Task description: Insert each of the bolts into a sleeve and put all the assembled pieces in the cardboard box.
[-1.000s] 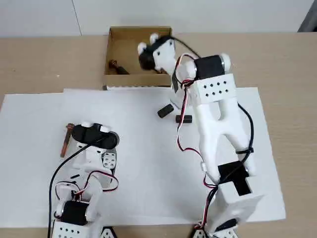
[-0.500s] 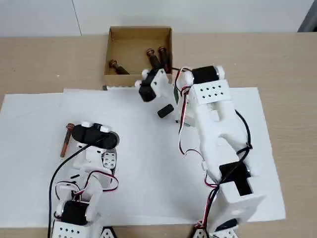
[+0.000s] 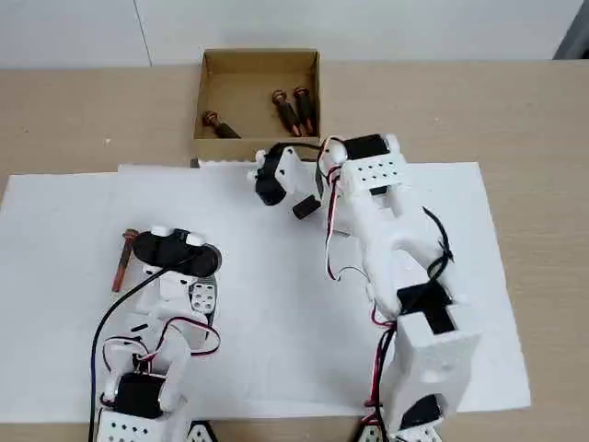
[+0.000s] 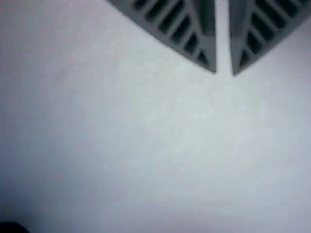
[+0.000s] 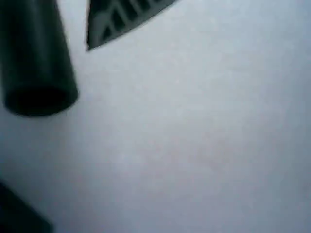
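The cardboard box [image 3: 259, 61] stands at the table's far side with three bolt-and-sleeve pieces in it: one at its left [image 3: 217, 123], two side by side at its right [image 3: 294, 109]. My right gripper [image 3: 268, 191] hangs low over the white paper just in front of the box, open. A loose black sleeve [image 3: 306, 206] [image 5: 37, 63] lies close beside one of its fingers [image 5: 121, 19]. A bare copper bolt [image 3: 121, 261] lies on the paper left of my left gripper [image 3: 175, 250] [image 4: 223, 68], which is shut over bare paper with nothing in it.
A white paper sheet [image 3: 267, 304] covers most of the wooden table [image 3: 534, 120]. A dark shape [image 5: 19, 216] shows at the edge of the right wrist view; I cannot tell what it is. The right arm's body stretches from the near edge up the paper's right half.
The right arm has pulled back out of the box toward the paper, uncovering two pieces at the box's right side. The left arm has not moved.
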